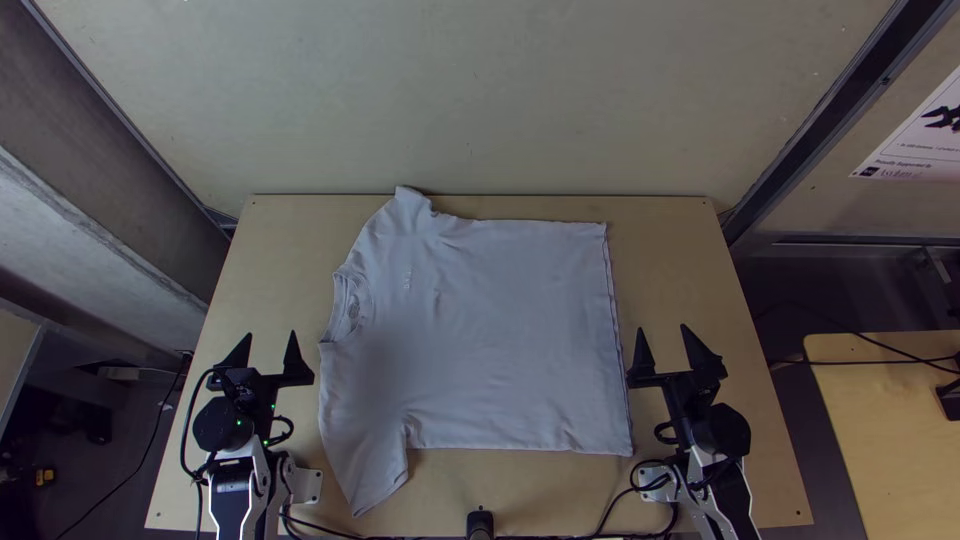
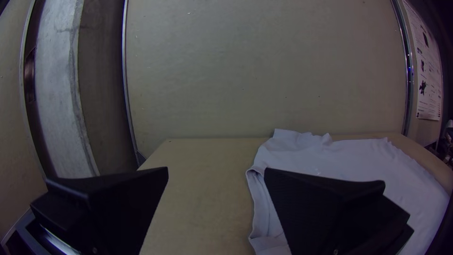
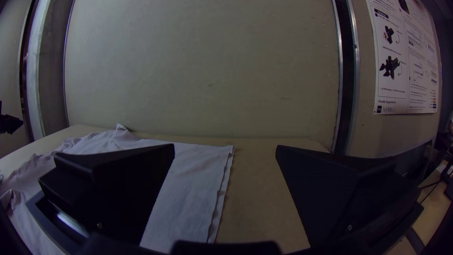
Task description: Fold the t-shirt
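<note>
Centrally, a t-shirt (image 1: pixel 490 330) lies spread, likely for folding, with left tool (image 1: pixel 271 334), lower left, and right tool (image 1: pixel 663 328), lower right, gaping wide.

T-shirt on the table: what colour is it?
The t-shirt is plain pale grey-lilac, best seen in the top view.

Top view: looks steeply down from high over the 6 o'clock edge of the table (image 1: pixel 690 260), with its picture facing 12 o'clock. Left wrist view: from just behind the left gripper (image 1: pixel 270 334), at the table's 8 o'clock, low and close, facing 12 toward the wall (image 1: pixel 470 90). Right wrist view: the same heading from behind the right gripper (image 1: pixel 662 327), at 4 o'clock. Both share the shirt (image 1: pixel 500 330), wall and poster (image 1: pixel 925 135) with the top view.
</note>
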